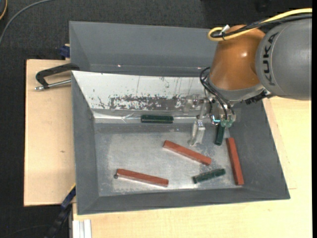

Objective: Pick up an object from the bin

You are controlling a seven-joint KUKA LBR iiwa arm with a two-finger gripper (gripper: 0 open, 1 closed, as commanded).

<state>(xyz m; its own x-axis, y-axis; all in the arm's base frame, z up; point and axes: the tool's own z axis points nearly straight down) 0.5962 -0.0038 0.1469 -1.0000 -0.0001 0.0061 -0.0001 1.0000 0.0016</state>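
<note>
Your tool (208, 134) hangs near the right wall of the bin (148, 48), over a slanting red stick (187, 152) mid-floor. Whether it is released or clenched, you cannot tell. Straddle the stick's width, then descend squarely.

The arm (292, 53) is cut off by the right edge of the view; its orange cover (237, 58) hides the far right corner of the bin (84, 148); the gripper (198, 133) below the cover is small and merges with the shiny floor, so its outline is hard to follow; a short dark green stick (219, 134) just right of it has its far end hidden under the wrist cables; whether the gripper touches the middle red stick (187, 152) near it, I cannot tell; the dark tip on the left end of the near left red stick (142, 177) is too small to identify.
</note>
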